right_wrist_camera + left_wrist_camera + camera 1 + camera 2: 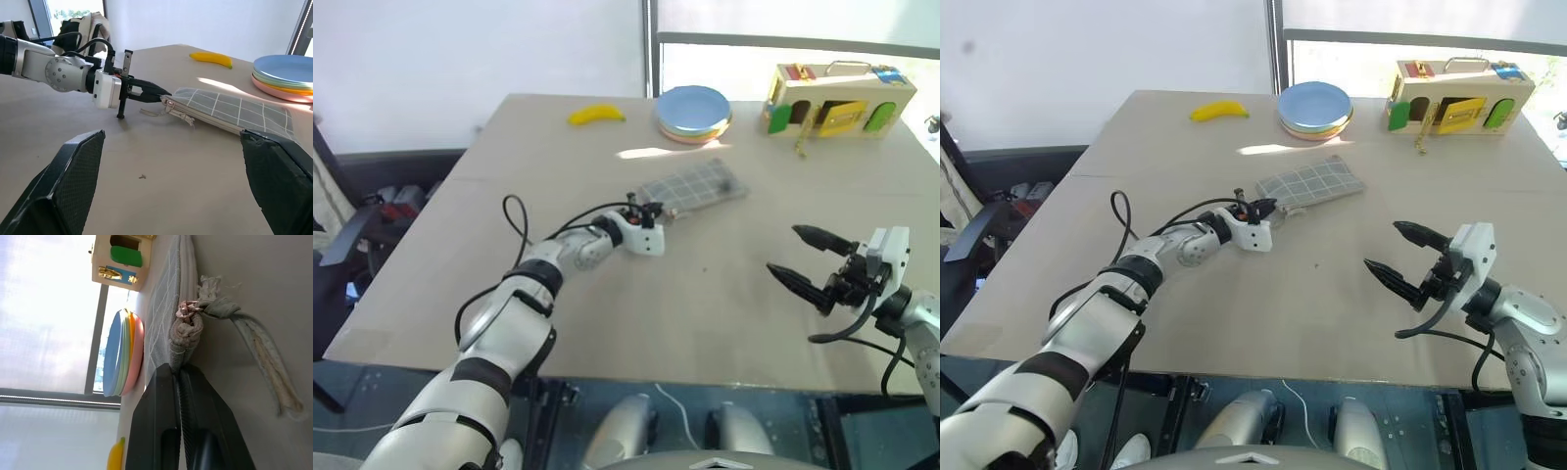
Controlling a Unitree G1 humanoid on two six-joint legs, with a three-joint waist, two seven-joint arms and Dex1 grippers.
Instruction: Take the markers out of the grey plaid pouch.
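With its two black fingers (161,431) pressed together on the near corner of the grey plaid pouch (697,187), the left gripper (654,211) sits at centre frame in the left eye view, pointing level toward the upper right. Left wrist view: pouch edge is pinched between the finger tips, just beside the zipper pull (185,311) and a knotted fabric strap (254,350) that trails loose on the worktop (705,304). Right wrist view confirms the tips meet at the pouch corner.

Pouch lies flat on the worktop, slightly above centre of the left eye view, long axis slanting up to the right. Zipper end faces the left gripper. Markers cannot be seen; pouch looks closed as far as can be told.

Right gripper (809,259) hovers above the worktop at lower right of frame, fingers (73,171) spread wide apart, holding nothing, well apart from the pouch and aimed toward it.

Beyond the pouch, upper centre: stack of round plates (693,113), blue on top. Yellow banana (596,115) lies to the left of the plates, apart from them. Wooden latch box (837,98) stands at upper right of the worktop.
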